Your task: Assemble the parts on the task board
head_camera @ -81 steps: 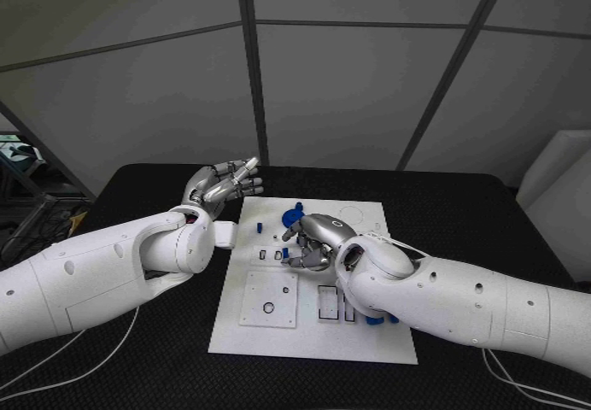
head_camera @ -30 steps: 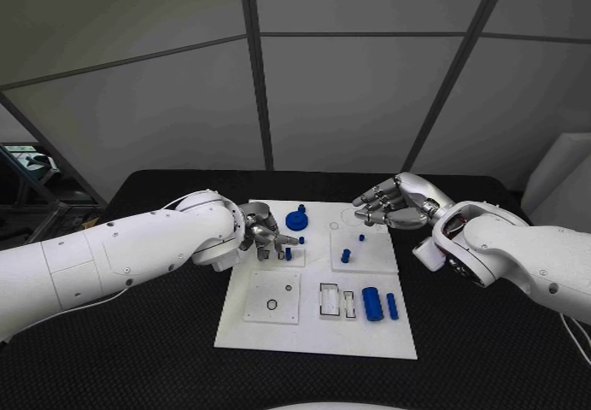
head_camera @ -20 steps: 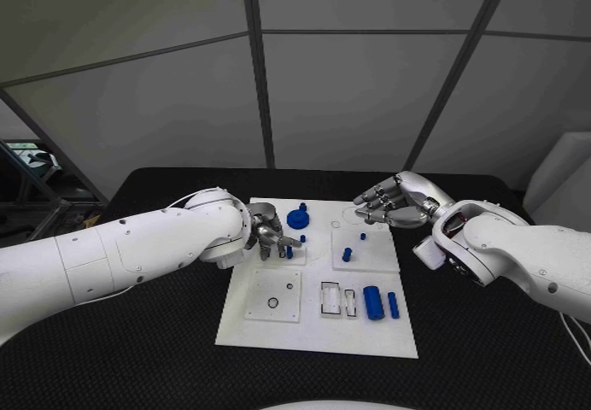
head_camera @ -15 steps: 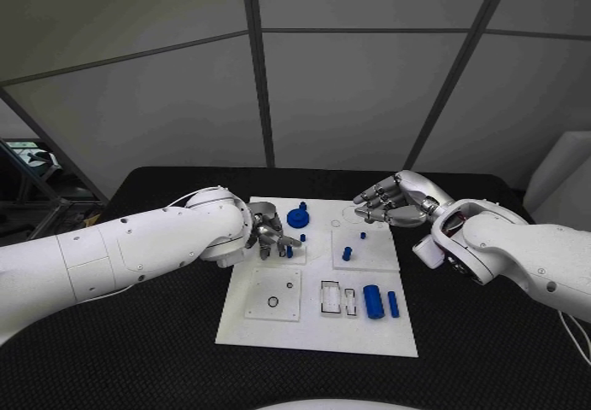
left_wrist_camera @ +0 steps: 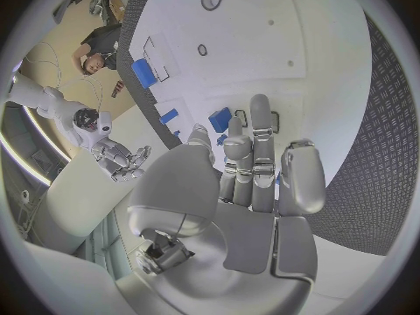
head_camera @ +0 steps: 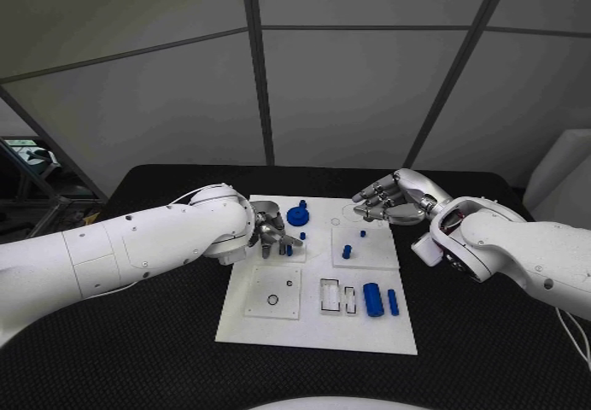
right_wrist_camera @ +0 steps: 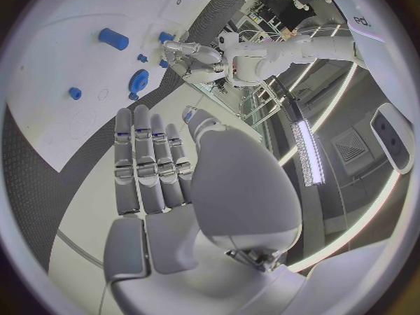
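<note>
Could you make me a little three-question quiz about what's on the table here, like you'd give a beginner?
1. True or false: the right hand is holding a blue part.
2. Which hand is over the task board? A) left hand B) right hand C) neither
3. Fill in: the blue gear lies near the board's ____ edge, the one away from the robot.

Key:
1. False; its fingers are apart and nothing is in it.
2. A; the left hand reaches down among the small blue pegs, while the right one hangs off the board's far right corner.
3. Far.
</note>
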Controlling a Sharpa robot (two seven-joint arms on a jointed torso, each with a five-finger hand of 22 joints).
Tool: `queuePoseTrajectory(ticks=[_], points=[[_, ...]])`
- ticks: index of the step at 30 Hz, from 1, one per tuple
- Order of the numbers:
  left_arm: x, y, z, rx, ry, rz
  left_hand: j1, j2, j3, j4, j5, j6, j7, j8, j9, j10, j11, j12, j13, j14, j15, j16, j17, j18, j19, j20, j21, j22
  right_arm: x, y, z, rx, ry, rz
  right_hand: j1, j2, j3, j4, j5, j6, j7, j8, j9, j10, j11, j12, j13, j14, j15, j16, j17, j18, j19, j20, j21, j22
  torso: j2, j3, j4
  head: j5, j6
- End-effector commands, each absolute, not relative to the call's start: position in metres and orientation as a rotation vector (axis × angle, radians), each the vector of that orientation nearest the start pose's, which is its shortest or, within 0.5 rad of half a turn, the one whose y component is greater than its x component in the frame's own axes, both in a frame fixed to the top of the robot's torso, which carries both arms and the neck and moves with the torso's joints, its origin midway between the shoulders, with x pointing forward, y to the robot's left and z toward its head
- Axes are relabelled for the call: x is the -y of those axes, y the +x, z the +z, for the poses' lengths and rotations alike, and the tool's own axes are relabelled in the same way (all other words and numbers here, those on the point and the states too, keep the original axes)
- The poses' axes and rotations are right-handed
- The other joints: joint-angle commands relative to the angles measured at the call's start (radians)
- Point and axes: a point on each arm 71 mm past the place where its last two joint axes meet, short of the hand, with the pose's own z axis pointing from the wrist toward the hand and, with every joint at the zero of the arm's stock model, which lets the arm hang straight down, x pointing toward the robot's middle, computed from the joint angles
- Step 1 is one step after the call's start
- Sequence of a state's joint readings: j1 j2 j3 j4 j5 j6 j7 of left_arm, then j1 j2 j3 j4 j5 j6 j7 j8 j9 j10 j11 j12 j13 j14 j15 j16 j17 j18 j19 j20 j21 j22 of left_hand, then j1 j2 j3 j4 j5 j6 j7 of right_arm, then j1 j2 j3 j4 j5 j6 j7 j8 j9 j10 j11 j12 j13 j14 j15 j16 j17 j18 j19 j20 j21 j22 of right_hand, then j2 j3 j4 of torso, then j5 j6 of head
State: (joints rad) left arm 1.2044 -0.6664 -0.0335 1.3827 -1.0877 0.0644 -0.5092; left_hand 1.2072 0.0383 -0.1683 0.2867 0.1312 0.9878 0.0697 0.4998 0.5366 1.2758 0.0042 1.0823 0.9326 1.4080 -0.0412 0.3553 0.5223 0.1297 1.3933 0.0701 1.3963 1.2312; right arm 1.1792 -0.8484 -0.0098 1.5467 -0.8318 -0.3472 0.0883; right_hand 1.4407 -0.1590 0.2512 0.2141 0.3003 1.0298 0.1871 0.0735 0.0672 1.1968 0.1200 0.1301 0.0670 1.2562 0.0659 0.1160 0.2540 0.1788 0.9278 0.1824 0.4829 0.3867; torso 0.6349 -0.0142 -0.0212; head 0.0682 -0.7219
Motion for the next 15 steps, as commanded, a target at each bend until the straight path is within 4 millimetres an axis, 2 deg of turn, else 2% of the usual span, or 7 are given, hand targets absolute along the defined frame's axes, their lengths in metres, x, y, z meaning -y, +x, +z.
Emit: queuePoseTrajectory(ticks=[1, 12, 15], points=[[-0.1657, 0.5023, -0.2272, -2.276, -0.172, -0.439, 0.018, 0.007, -0.001, -0.006, 0.007, -0.007, -0.001, 0.01, 0.009, -0.007, -0.001, 0.003, 0.001, 0.011, 0.0, -0.006, 0.004, -0.059, -0.006, -0.001, 0.0, 0.001, 0.1953, 0.4825, -0.1782, -1.68, 0.375, 1.096, -0.011, 0.0, -0.002, -0.003, 0.007, 0.0, 0.004, -0.004, 0.0, -0.003, 0.002, -0.004, -0.002, 0.0, 0.007, -0.008, -0.002, 0.003, 0.007, -0.001, -0.007, -0.002, -0.001, -0.0001, 0.0, 0.0, -0.002], [-0.1622, 0.5019, -0.2277, -2.287, -0.158, -0.442, 0.084, 0.037, 0.034, -0.02, 0.012, -0.019, -0.008, 0.032, 0.053, -0.01, -0.006, 0.002, 0.002, 0.013, -0.003, -0.018, 0.019, -0.058, -0.009, -0.003, -0.001, 0.003, 0.1944, 0.4829, -0.1789, -1.686, 0.374, 1.096, -0.011, 0.001, -0.001, -0.004, 0.013, 0.0, 0.004, -0.004, 0.0, -0.003, 0.002, -0.004, -0.002, 0.001, 0.007, -0.012, -0.004, 0.003, 0.008, 0.0, -0.01, -0.005, 0.0, -0.0003, -0.0006, -0.001, -0.004], [-0.1617, 0.502, -0.2274, -2.284, -0.16, -0.444, 0.124, 0.048, 0.061, -0.038, 0.014, -0.026, -0.012, 0.035, 0.063, -0.012, -0.01, 0.0, 0.0, 0.014, -0.005, -0.021, 0.023, -0.057, -0.013, -0.004, -0.004, 0.0, 0.1948, 0.4831, -0.179, -1.687, 0.374, 1.095, -0.011, 0.001, -0.001, -0.004, 0.015, 0.0, 0.004, -0.003, 0.0, -0.003, 0.002, -0.004, -0.002, 0.001, 0.007, -0.013, -0.004, 0.003, 0.008, 0.0, -0.011, -0.006, 0.0, 0.0, -0.0003, -0.001, -0.005]])
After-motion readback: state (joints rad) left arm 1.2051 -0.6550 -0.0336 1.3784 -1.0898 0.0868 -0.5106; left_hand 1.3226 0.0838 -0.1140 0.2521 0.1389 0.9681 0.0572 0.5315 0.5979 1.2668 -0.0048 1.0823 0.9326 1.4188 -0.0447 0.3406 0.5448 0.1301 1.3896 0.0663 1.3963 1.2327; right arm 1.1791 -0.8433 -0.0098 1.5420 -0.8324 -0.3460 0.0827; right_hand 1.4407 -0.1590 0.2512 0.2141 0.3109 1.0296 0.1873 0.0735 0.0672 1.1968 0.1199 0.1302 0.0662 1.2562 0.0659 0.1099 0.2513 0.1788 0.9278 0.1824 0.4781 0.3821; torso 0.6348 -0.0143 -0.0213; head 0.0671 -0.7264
